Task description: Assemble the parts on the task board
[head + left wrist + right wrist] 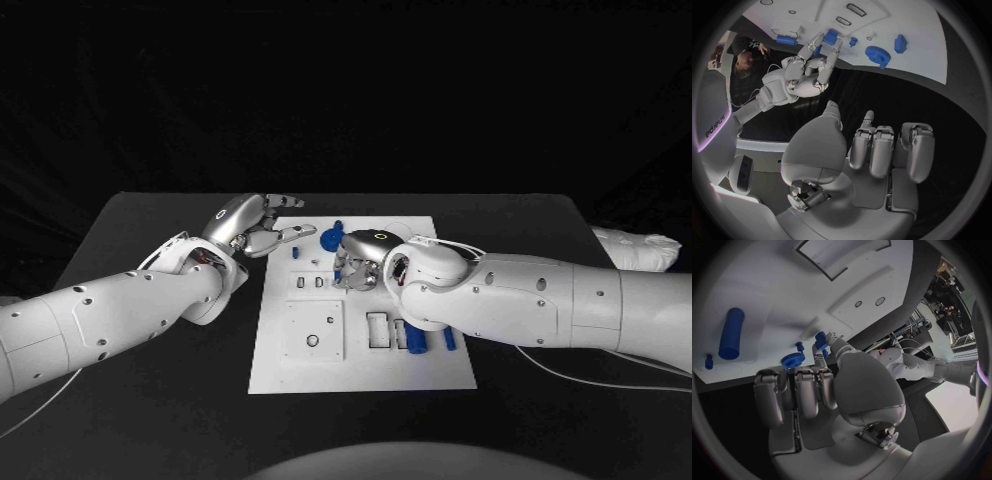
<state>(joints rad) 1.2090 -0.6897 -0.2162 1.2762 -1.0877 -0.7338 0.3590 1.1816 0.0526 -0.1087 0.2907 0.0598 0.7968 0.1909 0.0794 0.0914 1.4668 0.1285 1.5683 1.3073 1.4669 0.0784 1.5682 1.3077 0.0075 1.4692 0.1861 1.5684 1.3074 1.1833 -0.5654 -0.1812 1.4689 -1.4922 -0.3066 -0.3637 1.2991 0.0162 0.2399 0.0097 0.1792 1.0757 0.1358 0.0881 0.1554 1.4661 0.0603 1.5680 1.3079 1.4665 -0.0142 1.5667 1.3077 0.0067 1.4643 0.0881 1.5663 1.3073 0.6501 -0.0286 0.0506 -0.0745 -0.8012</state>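
The white task board point(361, 370) lies mid-table. My right hand point(361, 262) hangs over the board's middle and pinches a small blue part point(831, 36) in its fingertips, low over the board; the same part point(821, 340) shows past the thumb in the right wrist view. A blue gear point(332, 241) sits just left of that hand, with a blue peg point(339, 225) behind it. A blue cylinder point(415, 341) and a thinner blue pin point(449, 338) lie under my right forearm. My left hand point(260, 226) hovers at the board's far left edge, fingers apart, holding nothing.
Rectangular slots point(378, 330) and a square plate with a hole point(313, 330) mark the board's near half. A white bundle point(635, 248) lies at the table's right edge. My right forearm point(519, 300) covers the board's right side.
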